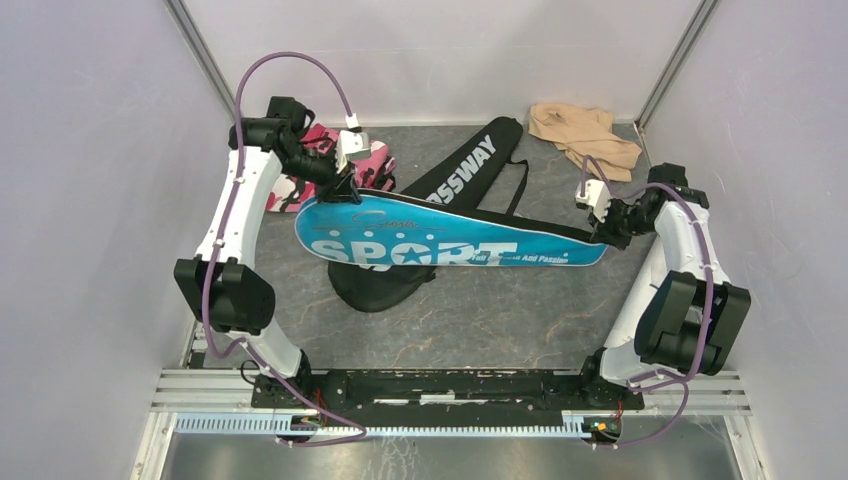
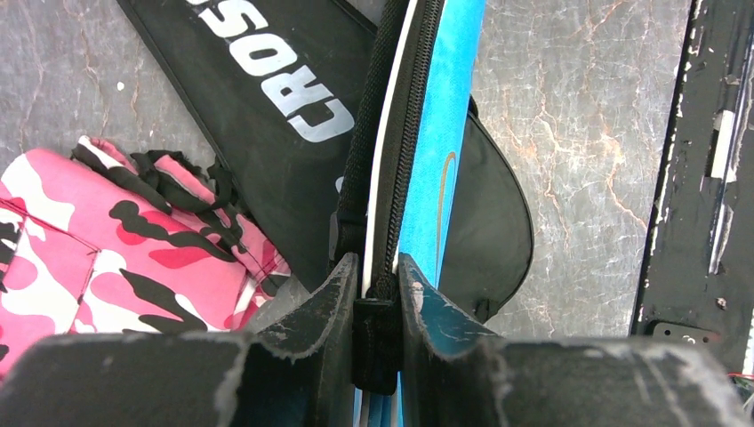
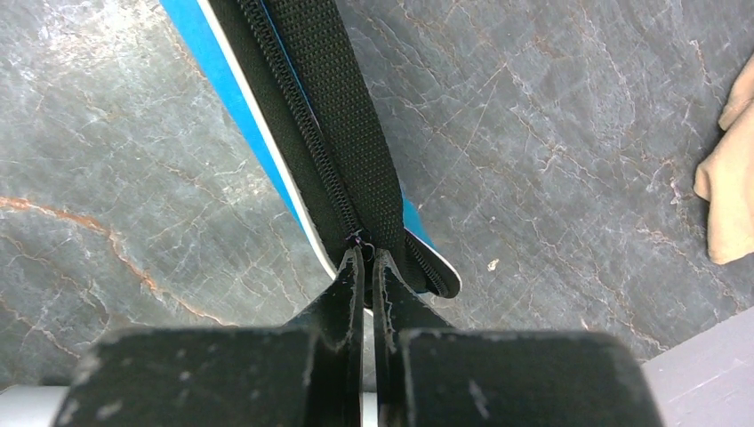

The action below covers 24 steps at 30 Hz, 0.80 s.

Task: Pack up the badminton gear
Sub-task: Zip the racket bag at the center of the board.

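The blue "SPORT" cover [image 1: 450, 240] hangs stretched between both grippers, above the black "CROSSWAY" cover [image 1: 470, 165] that lies flat on the table. My left gripper [image 1: 350, 190] is shut on the wide end's zipped black edge. In the left wrist view the left gripper [image 2: 378, 262] pinches a black tab, with the blue cover [image 2: 440, 133] running away from it and the black cover [image 2: 267, 98] beneath. My right gripper [image 1: 603, 235] is shut on the narrow end. In the right wrist view the right gripper [image 3: 367, 252] is closed at the zipper of the blue cover [image 3: 222, 71].
A pink camouflage cloth [image 1: 290, 190] lies at the back left under the left arm, close to the left fingers [image 2: 107, 240]. A beige cloth [image 1: 580, 135] sits crumpled in the back right corner, and its edge [image 3: 729, 178] shows beside the right gripper. White walls surround the table.
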Tool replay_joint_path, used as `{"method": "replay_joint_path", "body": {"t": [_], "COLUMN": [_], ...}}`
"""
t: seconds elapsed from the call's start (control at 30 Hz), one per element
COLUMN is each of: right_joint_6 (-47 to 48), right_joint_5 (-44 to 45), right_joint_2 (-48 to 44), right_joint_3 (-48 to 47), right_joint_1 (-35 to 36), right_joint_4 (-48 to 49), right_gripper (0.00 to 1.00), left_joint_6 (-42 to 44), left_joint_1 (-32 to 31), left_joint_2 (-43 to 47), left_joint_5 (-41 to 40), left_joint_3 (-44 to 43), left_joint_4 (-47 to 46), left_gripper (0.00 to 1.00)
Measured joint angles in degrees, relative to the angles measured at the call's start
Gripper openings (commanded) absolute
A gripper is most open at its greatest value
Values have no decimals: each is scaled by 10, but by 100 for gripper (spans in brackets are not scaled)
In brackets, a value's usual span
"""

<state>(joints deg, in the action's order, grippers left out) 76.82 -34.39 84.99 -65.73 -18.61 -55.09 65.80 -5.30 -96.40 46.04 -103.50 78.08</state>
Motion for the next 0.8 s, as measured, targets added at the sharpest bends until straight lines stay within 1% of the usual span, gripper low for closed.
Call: {"method": "replay_joint_path", "body": {"t": [0.17, 0.33, 0.43, 0.53, 0.6, 0.8], "right_joint_6": [-17, -51, -69, -80, -83, -84], "right_joint_5": [18, 52, 56, 58, 58, 65], "right_joint_2": [-46, -97, -101, -101, -101, -102], "right_joint_3": [5, 5, 5, 7, 11, 34], "right_joint_1": [18, 62, 82, 94, 97, 99], "right_joint_4": [0, 5, 5, 6, 6, 16], "right_gripper": [0, 0, 0, 0, 0, 0], "left_joint_6": [14, 13, 7, 3, 1, 2], "left_joint_1": [-2, -38, -55, -59, -59, -60], "left_joint_2": [5, 27, 39, 43, 43, 43], "left_joint_5": [9, -14, -29, -45, -59, -113], "left_joint_3": [-7, 4, 11, 12, 12, 15], "left_joint_4": [11, -7, -22, -33, -37, -45], "left_gripper": [5, 6, 6, 6, 2, 2]}}
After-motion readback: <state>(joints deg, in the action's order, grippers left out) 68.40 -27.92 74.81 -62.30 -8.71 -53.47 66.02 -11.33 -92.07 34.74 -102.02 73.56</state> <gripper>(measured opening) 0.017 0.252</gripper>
